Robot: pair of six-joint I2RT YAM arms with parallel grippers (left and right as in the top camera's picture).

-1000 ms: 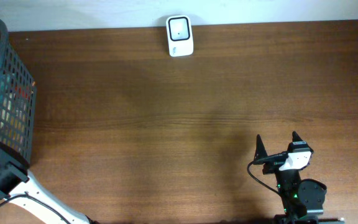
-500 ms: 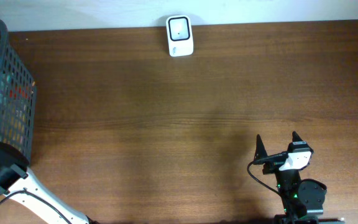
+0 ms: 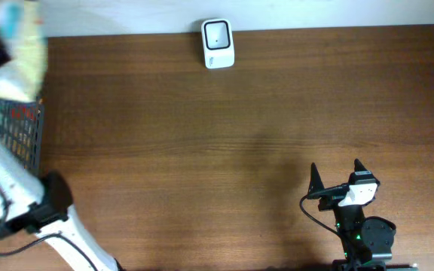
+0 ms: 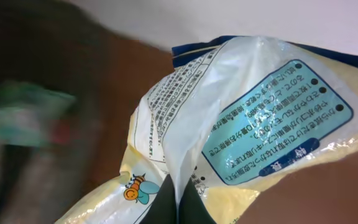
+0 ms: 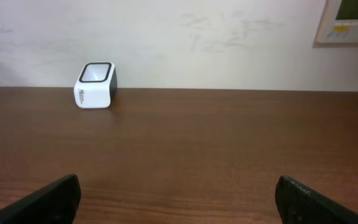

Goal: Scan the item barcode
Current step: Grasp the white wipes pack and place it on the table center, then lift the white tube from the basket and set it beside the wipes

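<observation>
left arm [image 3: 6,177]: half a second ago it lay low at the near end of the wire basket [image 3: 22,129]. it now stands raised over the basket, blurred with motion in the overhead view. a second ago the left jaws were wide; they are now closed on a bag of cleaning sheets.

bag of cleaning sheets: earlier frames showed no bag outside the basket. it now hangs above the basket's far end, clear of the tabletop [image 3: 202,150]. in the left wrist view the pinch falls on the bag's lower edge, and the bag fans out above and to the right of the jaws. pale yellow and white film, a blue label panel and a small bee print face the camera.

right jaws: open wide and empty, low over the near edge of the tabletop. position unchanged from both earlier frames.

scanner [image 3: 218,44]: unchanged, upright at the far edge of the tabletop. it stands ahead of the right jaws and left of their centre line, well apart from both pairs of jaws.
</observation>
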